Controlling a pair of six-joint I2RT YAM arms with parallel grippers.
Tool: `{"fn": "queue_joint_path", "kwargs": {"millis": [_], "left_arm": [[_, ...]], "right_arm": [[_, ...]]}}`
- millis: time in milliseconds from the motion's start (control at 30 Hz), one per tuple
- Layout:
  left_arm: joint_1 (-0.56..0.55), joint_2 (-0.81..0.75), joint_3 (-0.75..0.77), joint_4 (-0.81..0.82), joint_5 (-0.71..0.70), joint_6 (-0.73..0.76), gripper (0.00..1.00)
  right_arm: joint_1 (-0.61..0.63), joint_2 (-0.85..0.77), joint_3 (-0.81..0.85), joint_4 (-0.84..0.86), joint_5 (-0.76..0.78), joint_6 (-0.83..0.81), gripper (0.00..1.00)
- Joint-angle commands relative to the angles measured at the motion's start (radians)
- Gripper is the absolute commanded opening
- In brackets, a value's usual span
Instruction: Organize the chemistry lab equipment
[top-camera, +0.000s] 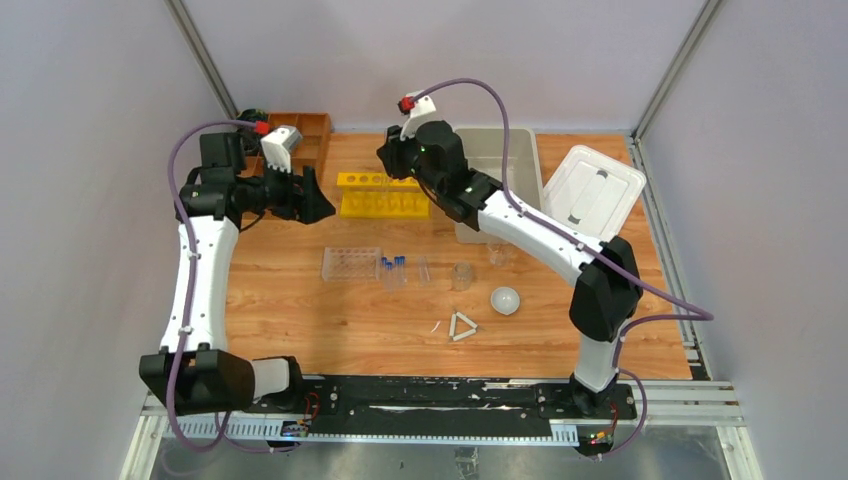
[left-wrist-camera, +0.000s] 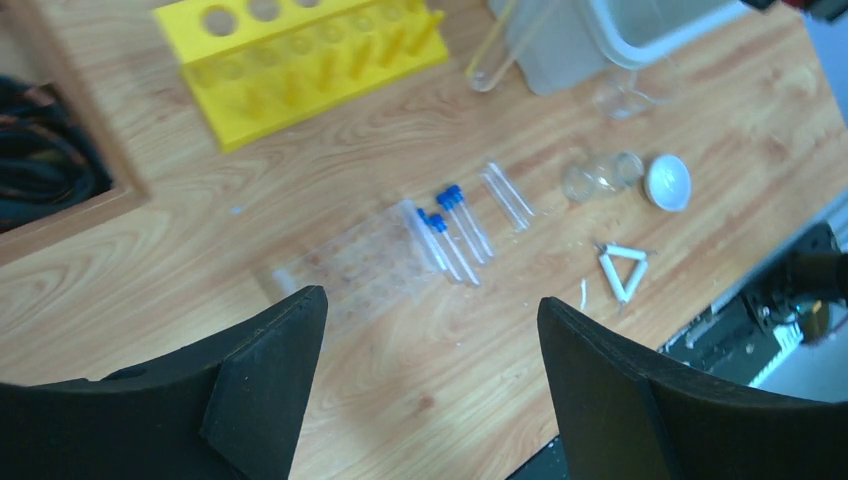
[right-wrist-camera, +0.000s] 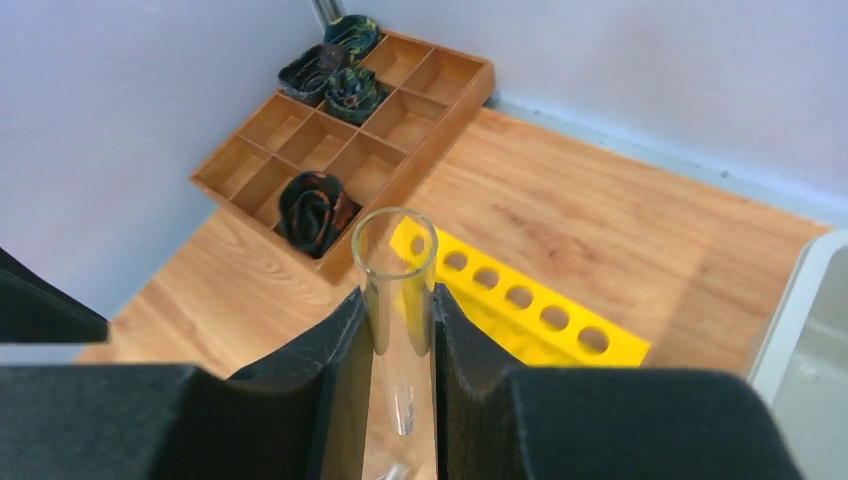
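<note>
Pale walls (top-camera: 420, 50) (plain) enclose wooden table (top-camera: 330, 330).

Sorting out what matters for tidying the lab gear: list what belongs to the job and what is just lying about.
Job: glass tube, yellow rack, clear rack, blue-capped tubes, beaker, white dish, white triangle.
Lying about: wooden tray, black bundles in it.

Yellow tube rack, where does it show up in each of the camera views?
Top external: yellow rack in the upper middle of the picture.
Left wrist: top left, cut off by the upper edge.
Right wrist: centre right, behind the held glass tube.
Shared landmark: wooden tray, near one end of the rack in all three.
</note>
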Motion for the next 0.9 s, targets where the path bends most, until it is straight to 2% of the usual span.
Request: {"fn": "queue_joint_path", "kwargs": {"millis": [0, 33, 67, 133, 500, 867], "left_arm": [[0.085, 0.081, 0.064, -0.034, 0.025, -0.009, 0.83], [0.093, 0.097, 0.072, -0.041, 0.024, -0.006, 0.84], [0.095, 0.110, 0.077, -0.043, 0.016, -0.006, 0.92], [0.095, 0.127, 0.080, -0.043, -0.002, 0.007, 0.99], [0.095, 0.185, 0.064, -0.043, -0.090, 0.045, 1.00], [0.095, 0.186, 0.017, -0.043, -0.076, 0.082, 1.00]], "right_arm": [[-0.008, 0.049, 0.013, 0.264, 0.067, -0.270, 0.00], [-0.010, 0.074, 0.037, 0.263, 0.064, -0.290, 0.00], [-0.011, 0.098, 0.052, 0.276, 0.060, -0.328, 0.00], [-0.015, 0.135, 0.049, 0.349, 0.037, -0.380, 0.00], [-0.066, 0.323, 0.144, 0.408, -0.042, -0.362, 0.00], [-0.075, 0.347, 0.092, 0.436, -0.052, -0.330, 0.00]]}}
